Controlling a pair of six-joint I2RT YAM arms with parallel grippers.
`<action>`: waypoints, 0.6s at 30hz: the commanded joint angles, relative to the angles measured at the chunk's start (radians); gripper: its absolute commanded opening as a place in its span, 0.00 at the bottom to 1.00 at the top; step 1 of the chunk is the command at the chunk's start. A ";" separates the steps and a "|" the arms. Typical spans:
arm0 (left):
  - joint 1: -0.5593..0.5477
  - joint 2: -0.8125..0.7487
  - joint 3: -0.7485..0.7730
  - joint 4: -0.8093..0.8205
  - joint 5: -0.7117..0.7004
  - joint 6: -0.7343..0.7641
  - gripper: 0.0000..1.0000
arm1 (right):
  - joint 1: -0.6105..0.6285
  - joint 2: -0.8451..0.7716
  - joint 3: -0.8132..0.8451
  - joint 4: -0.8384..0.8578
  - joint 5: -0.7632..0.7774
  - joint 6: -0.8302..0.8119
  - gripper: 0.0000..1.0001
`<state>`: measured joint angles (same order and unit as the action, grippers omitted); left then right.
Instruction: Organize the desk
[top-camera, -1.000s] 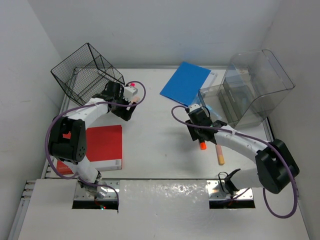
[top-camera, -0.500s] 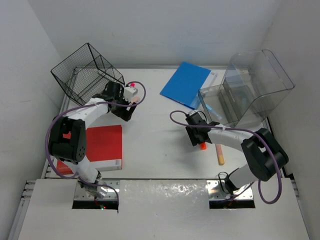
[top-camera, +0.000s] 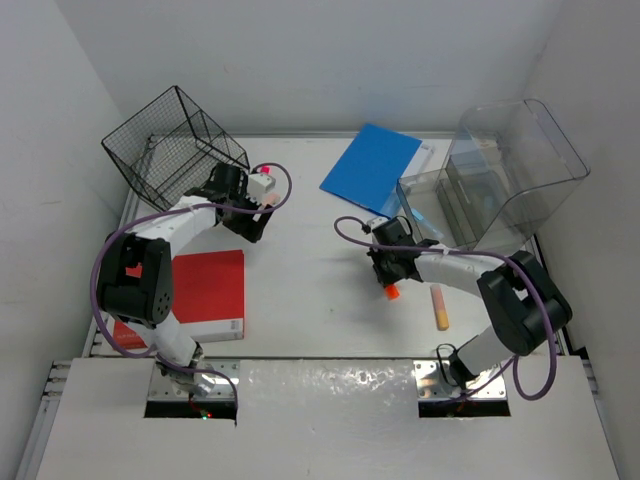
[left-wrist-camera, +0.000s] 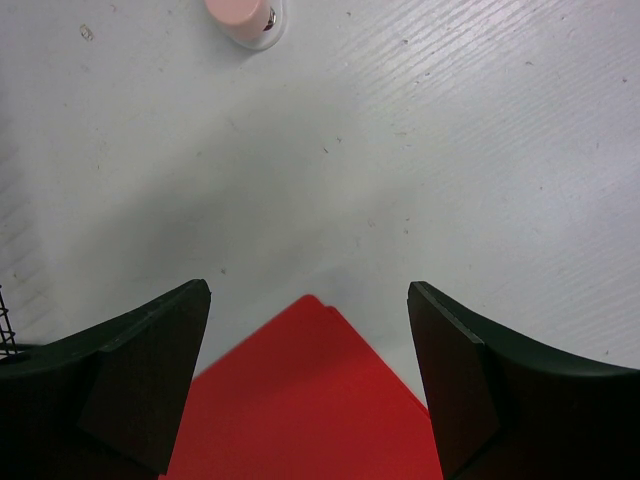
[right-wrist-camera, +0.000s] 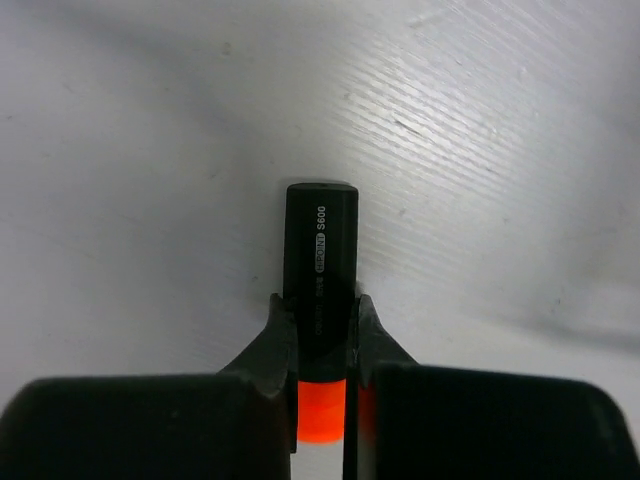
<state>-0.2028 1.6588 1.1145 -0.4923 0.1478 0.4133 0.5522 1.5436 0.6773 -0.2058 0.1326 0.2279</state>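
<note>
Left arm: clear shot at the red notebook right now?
Probably yes. The left gripper is open and empty, right by the red notebook's far corner; nothing lies on the visible cover or in between.

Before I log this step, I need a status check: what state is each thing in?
left gripper, open, empty.
right gripper, shut on the marker.
marker, gripped across its barrel.
wire basket, tilted.
clear bin, tilted.
red book, closed, flat.
blue folder, closed, flat.
pen, lying loose on the desk.
</note>
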 joint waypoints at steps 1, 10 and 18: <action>0.002 0.002 0.021 0.012 0.016 -0.005 0.79 | 0.015 0.053 -0.010 -0.053 -0.103 -0.038 0.00; -0.007 0.024 0.085 -0.021 0.010 0.005 0.79 | 0.032 -0.089 0.214 -0.055 0.066 -0.180 0.00; -0.007 0.099 0.279 -0.031 0.035 0.016 0.79 | -0.185 -0.017 0.484 -0.149 0.375 -0.327 0.00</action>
<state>-0.2039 1.7306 1.2949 -0.5453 0.1619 0.4217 0.4458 1.5043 1.1103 -0.3069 0.3229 -0.0235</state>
